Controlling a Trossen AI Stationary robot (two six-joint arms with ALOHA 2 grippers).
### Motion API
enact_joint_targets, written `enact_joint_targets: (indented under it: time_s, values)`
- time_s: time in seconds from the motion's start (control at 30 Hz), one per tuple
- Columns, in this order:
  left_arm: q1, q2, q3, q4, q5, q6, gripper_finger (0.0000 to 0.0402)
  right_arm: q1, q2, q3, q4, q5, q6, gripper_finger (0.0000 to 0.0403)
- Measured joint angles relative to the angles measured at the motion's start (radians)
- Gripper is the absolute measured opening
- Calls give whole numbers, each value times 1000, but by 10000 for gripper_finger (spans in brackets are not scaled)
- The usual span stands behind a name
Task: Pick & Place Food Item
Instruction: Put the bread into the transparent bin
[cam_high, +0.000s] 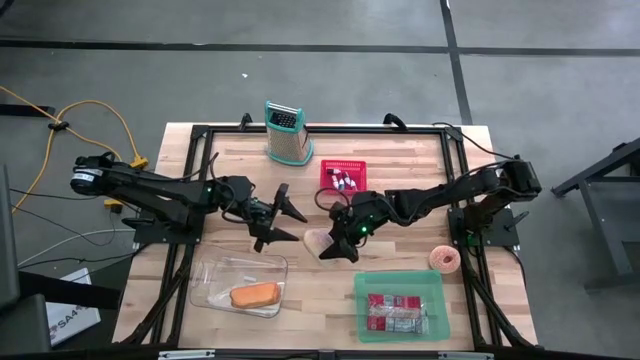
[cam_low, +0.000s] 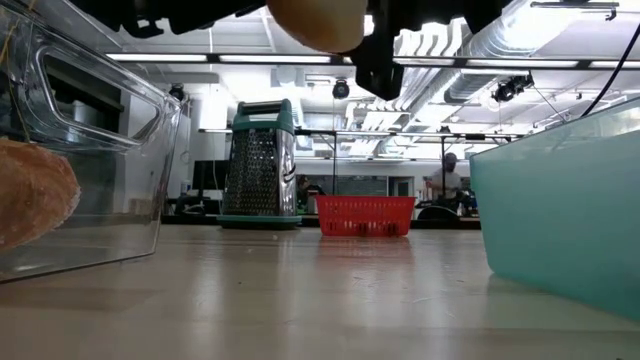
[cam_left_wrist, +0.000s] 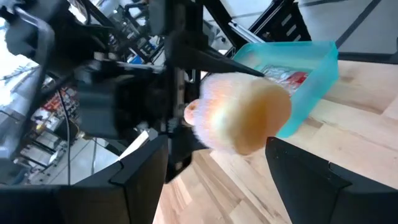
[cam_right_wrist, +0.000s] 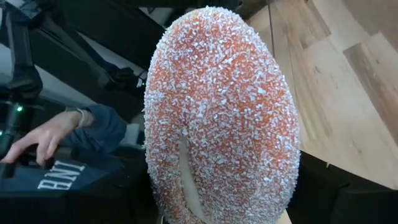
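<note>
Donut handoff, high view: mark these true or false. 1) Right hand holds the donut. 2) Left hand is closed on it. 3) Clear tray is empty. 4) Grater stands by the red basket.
1) True: the right hand grips the sprinkled donut above the table.
2) False: the left hand is open, beside the donut, not gripping.
3) False: the clear tray holds an orange pastry.
4) True: the grater stands upright near the red basket, at the far edge.
</note>
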Motion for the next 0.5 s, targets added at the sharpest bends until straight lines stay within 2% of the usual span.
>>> enact_joint_targets:
  time_s: [0.5]
  values:
    - [-19, 11, -1, 17, 16, -12, 262, -22, -1, 0, 41, 18, -19, 255]
